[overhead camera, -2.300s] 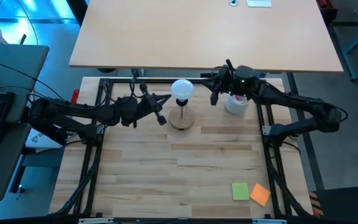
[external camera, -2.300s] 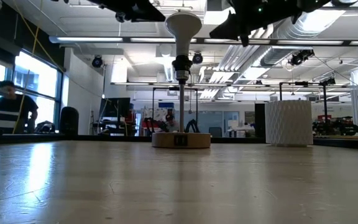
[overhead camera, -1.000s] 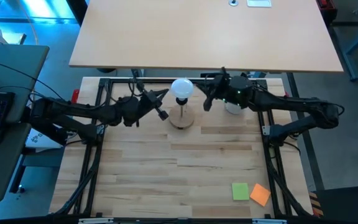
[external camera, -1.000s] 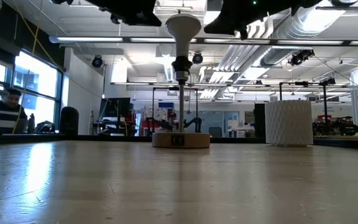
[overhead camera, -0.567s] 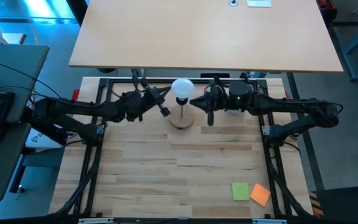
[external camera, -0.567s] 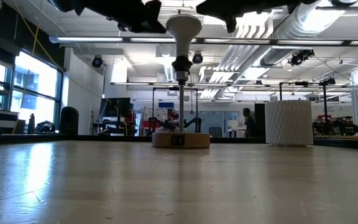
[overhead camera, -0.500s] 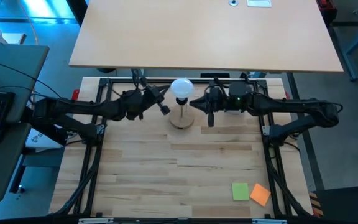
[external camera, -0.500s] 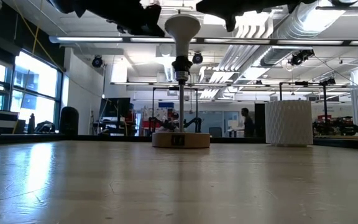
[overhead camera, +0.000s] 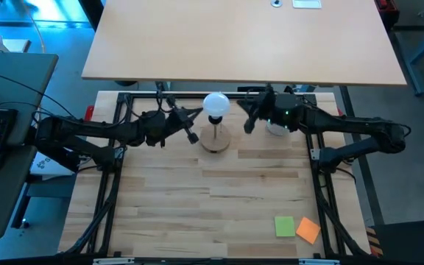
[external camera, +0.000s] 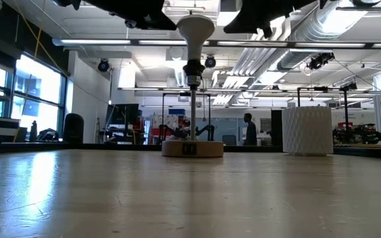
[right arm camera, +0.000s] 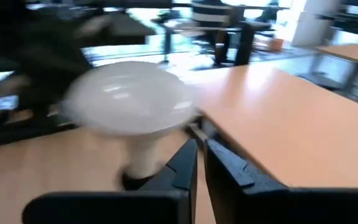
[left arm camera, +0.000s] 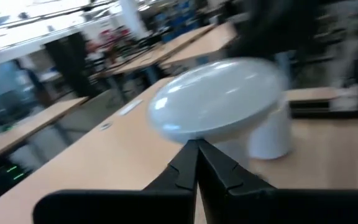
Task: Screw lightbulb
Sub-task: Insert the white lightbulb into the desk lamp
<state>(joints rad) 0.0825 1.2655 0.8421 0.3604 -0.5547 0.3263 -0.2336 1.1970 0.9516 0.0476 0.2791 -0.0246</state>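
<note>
The white frosted lightbulb [overhead camera: 216, 105] stands upright, its narrow base in the black socket [external camera: 192, 69] on top of the post of the round wooden stand [external camera: 192, 149]. My left gripper [overhead camera: 199, 113] hovers at globe height, just left of the bulb, with its fingers shut. In the left wrist view [left arm camera: 196, 149] the tips sit right below the globe [left arm camera: 216, 102]. My right gripper [overhead camera: 242, 110] is shut and empty a short way right of the bulb. It also shows in the right wrist view [right arm camera: 199, 148], pointing at the globe [right arm camera: 126, 96].
A white ribbed cup [external camera: 307, 130] stands right of the stand, under my right arm [overhead camera: 278, 124]. A green [overhead camera: 284, 226] and an orange sticky note [overhead camera: 308, 230] lie near the front right. A larger tabletop [overhead camera: 241, 40] lies beyond the far edge.
My right gripper moved left toward the bulb, close to the globe, then drew back toward the table's right and far edge. The bulb and stand have not moved. My left gripper has stayed close beside the globe.
</note>
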